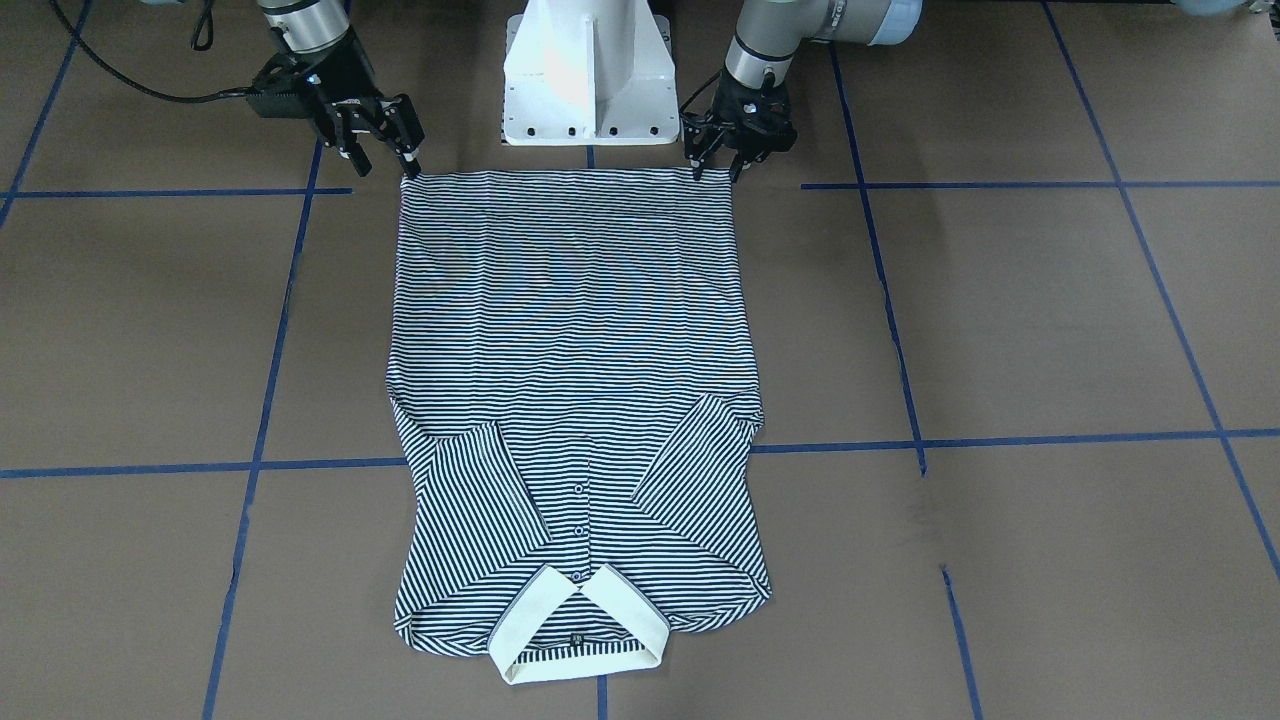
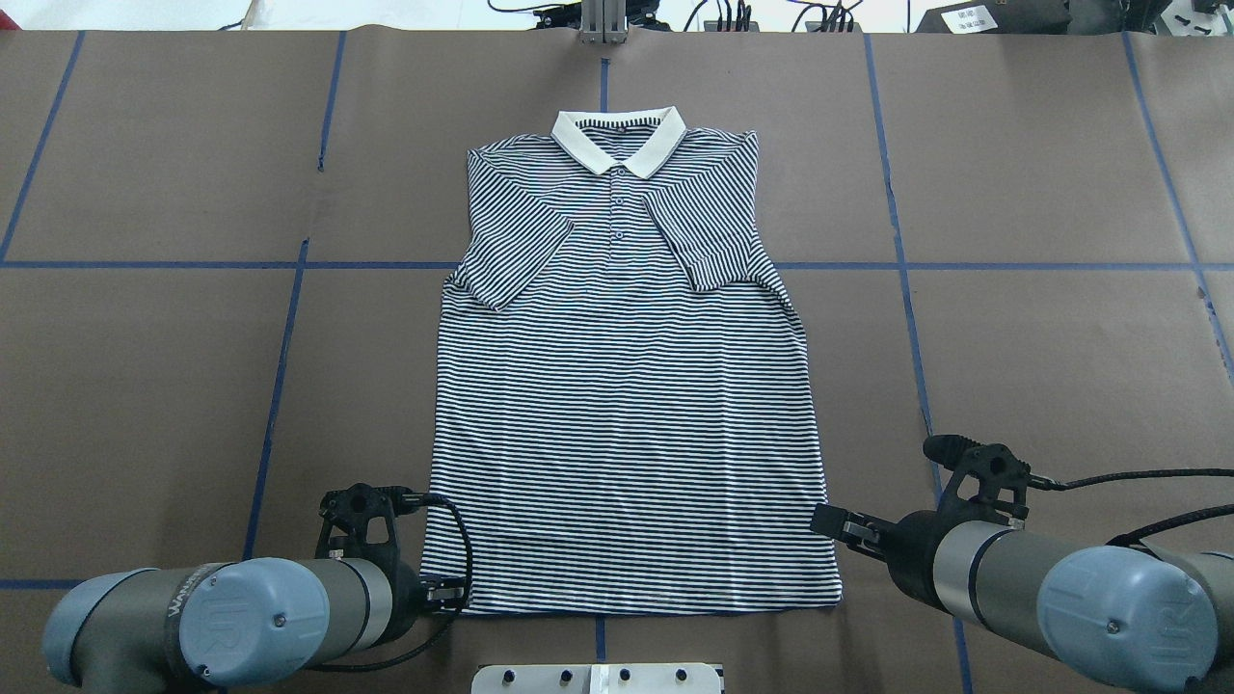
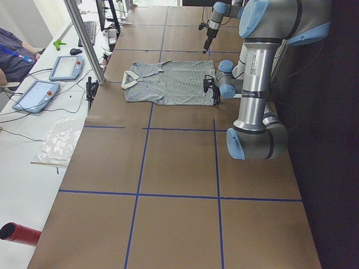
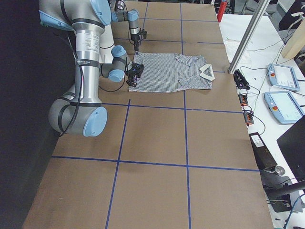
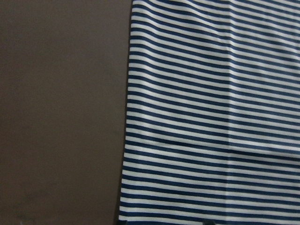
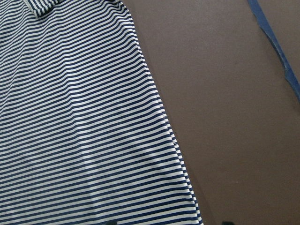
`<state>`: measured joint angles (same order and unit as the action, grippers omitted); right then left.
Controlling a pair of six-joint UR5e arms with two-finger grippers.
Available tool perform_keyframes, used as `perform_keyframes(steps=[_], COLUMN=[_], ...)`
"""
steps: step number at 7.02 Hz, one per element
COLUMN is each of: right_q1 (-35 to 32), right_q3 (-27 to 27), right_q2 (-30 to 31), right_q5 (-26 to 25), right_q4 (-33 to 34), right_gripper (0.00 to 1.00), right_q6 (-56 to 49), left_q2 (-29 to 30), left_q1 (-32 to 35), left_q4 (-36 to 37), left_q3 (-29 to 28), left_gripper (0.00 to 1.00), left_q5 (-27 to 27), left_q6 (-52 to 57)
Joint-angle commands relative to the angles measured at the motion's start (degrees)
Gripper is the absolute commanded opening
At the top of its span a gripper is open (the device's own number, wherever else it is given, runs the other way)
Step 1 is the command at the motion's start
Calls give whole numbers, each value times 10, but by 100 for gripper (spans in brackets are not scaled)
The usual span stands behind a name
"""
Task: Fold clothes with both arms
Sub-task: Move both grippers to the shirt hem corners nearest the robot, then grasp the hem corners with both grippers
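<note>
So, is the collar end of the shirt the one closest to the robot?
No, the cream collar lies at the far end of the shirt, and the hem is the end beside the robot's white base.

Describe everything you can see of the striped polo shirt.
The polo shirt has thin navy-and-white stripes, a plain cream collar, small buttons and looks like soft knit. It lies flat, front up, on the brown table, both short sleeves folded inward over the chest, collar away from the robot. The left gripper and right gripper, both open, stand at its hem corners; contact is unclear.
</note>
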<state>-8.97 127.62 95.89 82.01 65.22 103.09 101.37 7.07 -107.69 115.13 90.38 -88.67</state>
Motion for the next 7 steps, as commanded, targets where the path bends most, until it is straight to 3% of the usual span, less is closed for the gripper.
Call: perform_keyframes(steps=[1, 3, 4, 6, 7], right_q1=[1, 1, 1, 1, 2], right_q3=[0, 0, 0, -1, -1], right_q2=[1, 4, 4, 4, 4], right_q5=[-5, -5, -5, -6, -6], right_q4=[0, 0, 0, 0, 0], right_gripper=[81, 81, 81, 82, 82], right_q6=[0, 0, 0, 0, 0], left_q2=[-4, -7, -7, -5, -6], left_q1=[0, -7, -10, -14, -14], left_q4=[2, 2, 2, 2, 2], left_q3=[0, 0, 0, 1, 4], left_gripper=[60, 60, 53, 10, 0], left_q5=[0, -1, -1, -1, -1], left_q6=[0, 0, -1, -2, -2])
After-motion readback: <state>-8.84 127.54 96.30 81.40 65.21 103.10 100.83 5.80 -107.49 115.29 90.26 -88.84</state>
